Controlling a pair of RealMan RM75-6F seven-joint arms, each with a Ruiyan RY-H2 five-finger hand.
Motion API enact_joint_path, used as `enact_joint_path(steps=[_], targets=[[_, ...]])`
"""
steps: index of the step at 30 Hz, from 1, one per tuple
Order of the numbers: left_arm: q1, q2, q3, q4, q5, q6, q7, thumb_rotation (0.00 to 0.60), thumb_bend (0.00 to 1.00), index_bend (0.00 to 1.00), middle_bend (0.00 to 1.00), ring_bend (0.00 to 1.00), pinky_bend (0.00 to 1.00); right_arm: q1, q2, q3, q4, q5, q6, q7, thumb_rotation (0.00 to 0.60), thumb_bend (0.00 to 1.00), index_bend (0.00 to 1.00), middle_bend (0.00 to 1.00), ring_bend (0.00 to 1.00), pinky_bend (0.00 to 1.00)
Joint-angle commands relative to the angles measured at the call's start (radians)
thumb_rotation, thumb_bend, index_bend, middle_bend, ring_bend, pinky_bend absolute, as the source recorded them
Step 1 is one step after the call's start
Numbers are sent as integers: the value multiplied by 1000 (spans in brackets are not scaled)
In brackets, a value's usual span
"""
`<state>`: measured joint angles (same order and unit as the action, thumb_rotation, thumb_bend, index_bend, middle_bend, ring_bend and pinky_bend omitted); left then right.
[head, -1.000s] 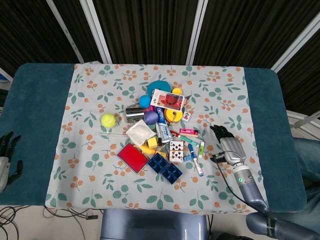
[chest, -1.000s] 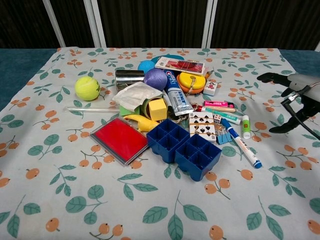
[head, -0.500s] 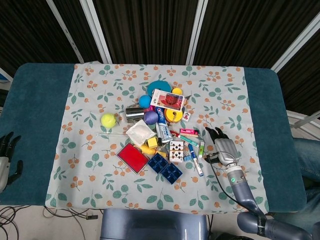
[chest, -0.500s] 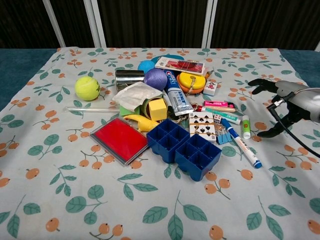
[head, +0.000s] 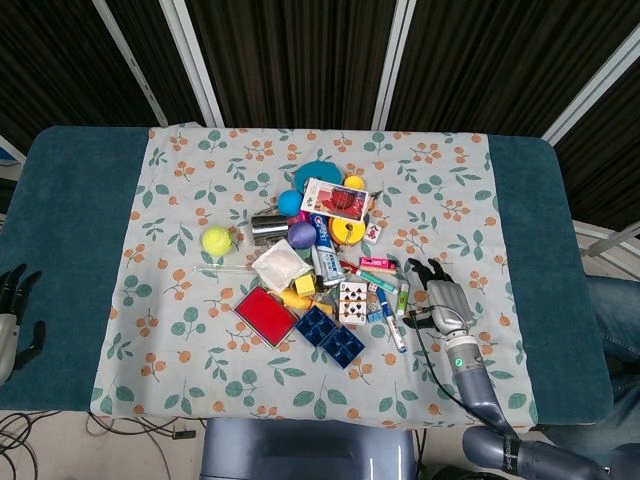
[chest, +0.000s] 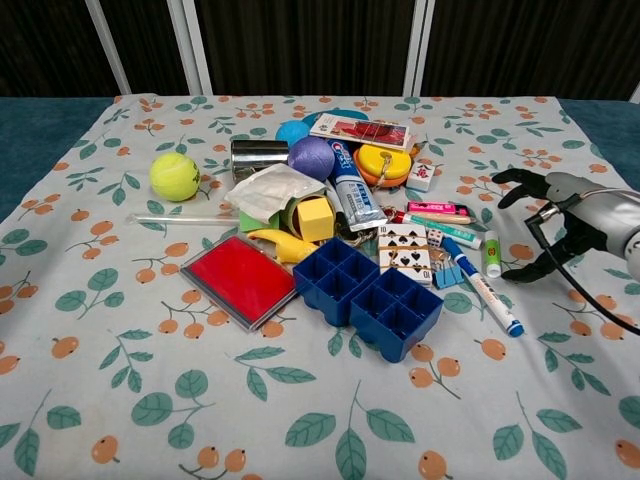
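My right hand (head: 441, 300) hovers low over the floral cloth at the right side of a heap of small things, fingers spread and holding nothing. In the chest view the right hand (chest: 562, 217) is just right of a white-and-green tube (chest: 492, 254) and a blue marker (chest: 485, 288), not touching either. My left hand (head: 14, 314) hangs at the far left edge beside the teal table, fingers apart and empty. The heap also has playing cards (chest: 405, 245), a blue divided tray (chest: 368, 296) and a red flat box (chest: 241, 278).
A tennis ball (chest: 175, 175) lies apart at the left with a clear straw (chest: 185, 218) near it. A metal can (chest: 258, 156), purple ball (chest: 311, 157), toothpaste tube (chest: 350, 187), yellow cube (chest: 315, 218) and banana (chest: 275, 243) crowd the middle. The teal table (head: 70, 200) borders the cloth.
My right hand has moved left and slightly nearer the heap, coming closer to the tube and marker. The left hand and the objects have stayed put.
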<state>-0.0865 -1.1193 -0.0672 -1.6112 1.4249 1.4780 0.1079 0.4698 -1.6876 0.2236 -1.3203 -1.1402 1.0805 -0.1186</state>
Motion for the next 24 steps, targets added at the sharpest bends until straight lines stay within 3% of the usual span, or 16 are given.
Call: enact_joint_path(steps=[1, 9, 15, 24], targets=[[0, 0, 1, 0, 1, 0, 1, 600, 518, 88, 0, 0, 38, 2, -8, 1, 10, -2, 2, 4, 600, 145, 119, 238, 48, 201], [0, 0, -1, 0, -2, 0, 1, 600, 518, 88, 0, 0, 38, 0, -20, -3, 15, -4, 8, 12, 600, 160, 128, 259, 49, 201], [0, 0, -1, 0, -2, 0, 1, 600, 518, 88, 0, 0, 38, 2, -34, -1, 27, -4, 12, 16, 600, 243, 133, 282, 50, 201], [1, 0, -2, 0, -4, 2, 1, 600, 518, 88, 0, 0, 38, 10, -49, 3, 54, 3, 1, 17, 600, 248, 137, 284, 50, 201]])
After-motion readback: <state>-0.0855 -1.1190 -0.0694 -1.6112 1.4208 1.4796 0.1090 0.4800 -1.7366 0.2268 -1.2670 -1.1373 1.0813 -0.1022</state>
